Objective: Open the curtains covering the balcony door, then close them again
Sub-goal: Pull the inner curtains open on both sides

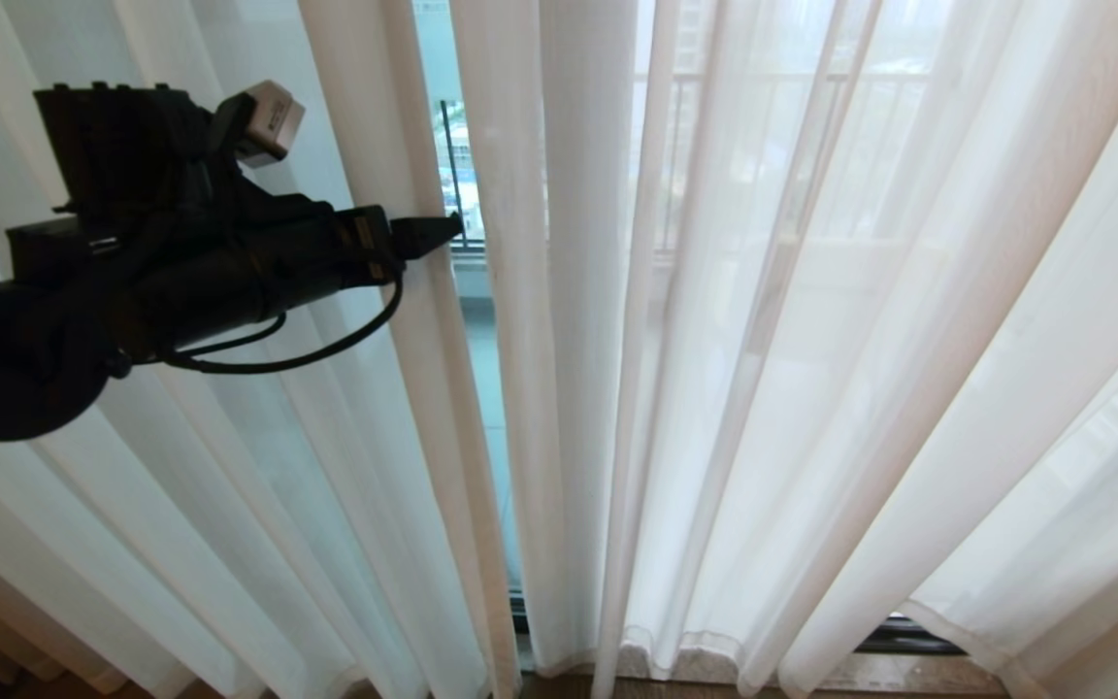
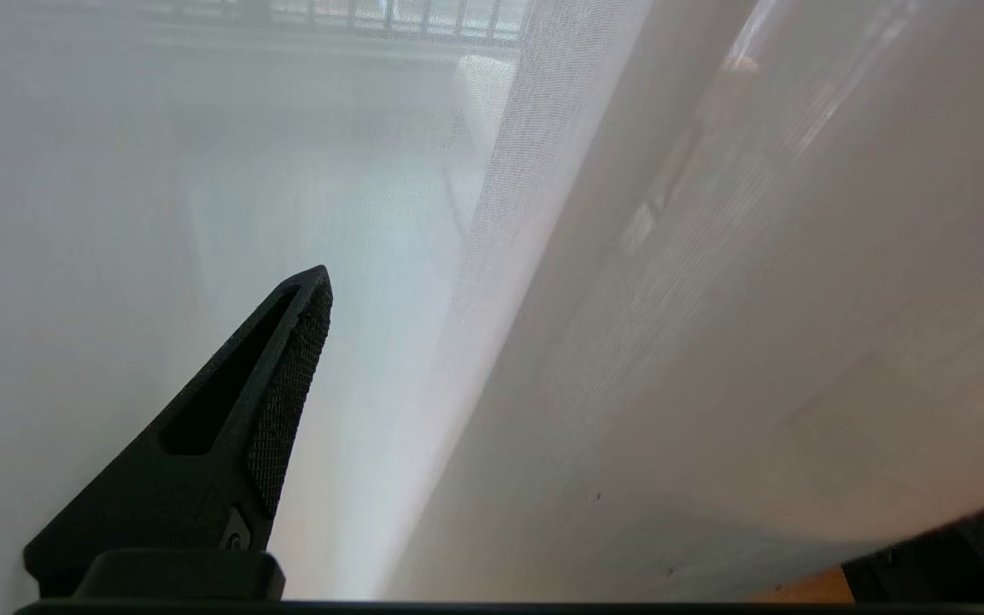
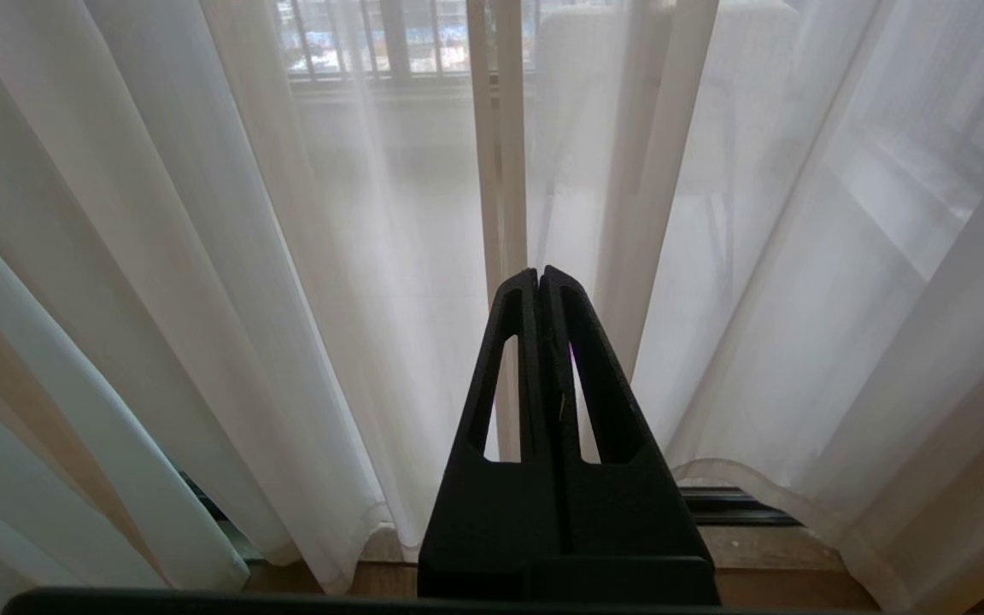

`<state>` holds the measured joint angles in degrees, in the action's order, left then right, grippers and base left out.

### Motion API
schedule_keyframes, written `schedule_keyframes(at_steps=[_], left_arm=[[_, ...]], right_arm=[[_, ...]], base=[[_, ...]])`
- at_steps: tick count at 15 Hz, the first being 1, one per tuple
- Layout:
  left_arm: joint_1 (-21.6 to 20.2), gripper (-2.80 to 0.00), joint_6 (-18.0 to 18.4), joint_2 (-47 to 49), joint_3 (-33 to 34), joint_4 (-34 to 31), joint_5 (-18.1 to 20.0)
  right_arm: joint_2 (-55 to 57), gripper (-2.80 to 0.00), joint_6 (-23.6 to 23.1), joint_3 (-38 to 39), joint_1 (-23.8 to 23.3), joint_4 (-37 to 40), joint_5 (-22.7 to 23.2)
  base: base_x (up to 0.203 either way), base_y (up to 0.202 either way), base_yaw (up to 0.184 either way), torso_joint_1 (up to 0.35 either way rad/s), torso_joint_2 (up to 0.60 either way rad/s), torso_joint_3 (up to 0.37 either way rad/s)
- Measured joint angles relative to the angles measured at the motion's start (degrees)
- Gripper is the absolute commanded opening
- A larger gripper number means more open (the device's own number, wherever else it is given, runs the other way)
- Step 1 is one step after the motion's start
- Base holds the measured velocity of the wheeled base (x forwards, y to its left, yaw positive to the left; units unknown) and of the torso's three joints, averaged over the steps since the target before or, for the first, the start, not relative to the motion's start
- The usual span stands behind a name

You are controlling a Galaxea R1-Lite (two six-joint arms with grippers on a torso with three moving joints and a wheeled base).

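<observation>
The sheer white curtains hang in two panels, a left one (image 1: 258,505) and a right one (image 1: 811,388), with a narrow gap between them. Glass of the balcony door (image 1: 483,340) shows through that gap. My left gripper (image 1: 443,233) is raised at the inner edge of the left panel. In the left wrist view it (image 2: 492,290) stands open: one black finger (image 2: 236,427) shows, and a curtain fold (image 2: 671,342) lies between the jaws and hides the other finger. My right gripper (image 3: 539,273) is shut and empty, held low and short of the curtains (image 3: 287,299).
A black railing bar (image 1: 449,165) stands outside beyond the gap. The door's black floor track (image 1: 908,636) and a stone sill (image 1: 870,670) run under the curtain hems. Wooden floor lies along the near edge (image 3: 799,589).
</observation>
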<state>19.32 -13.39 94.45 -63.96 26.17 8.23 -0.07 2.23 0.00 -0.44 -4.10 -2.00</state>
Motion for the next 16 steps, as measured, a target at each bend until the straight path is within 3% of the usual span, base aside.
schedule_keyframes(at_steps=[4, 13, 14, 16], left_arm=[[1.22, 0.00, -0.22, 1.85, -0.31, 7.16, -0.07], [2.65, 0.00, -0.29, 3.51, 0.45, 9.35, 0.01], [2.65, -2.80, -0.23, 3.63, 0.85, 10.56, 0.09], [2.67, -2.80, -0.22, 3.96, 1.49, 12.04, 0.15]], right_arm=[[0.00, -2.80, 0.05, 0.00, 0.00, 0.00, 0.00], [0.00, -2.80, 0.06, 0.00, 0.00, 0.02, 0.00], [0.00, -2.80, 0.05, 0.00, 0.00, 0.00, 0.00], [0.00, -2.80, 0.05, 0.00, 0.00, 0.02, -0.01]], base=[[0.000, 0.000, 0.000, 0.000, 0.00, 0.000], [0.000, 0.000, 0.000, 0.000, 0.00, 0.000], [0.000, 0.000, 0.000, 0.000, 0.00, 0.000], [0.000, 0.000, 0.000, 0.000, 0.00, 0.000]])
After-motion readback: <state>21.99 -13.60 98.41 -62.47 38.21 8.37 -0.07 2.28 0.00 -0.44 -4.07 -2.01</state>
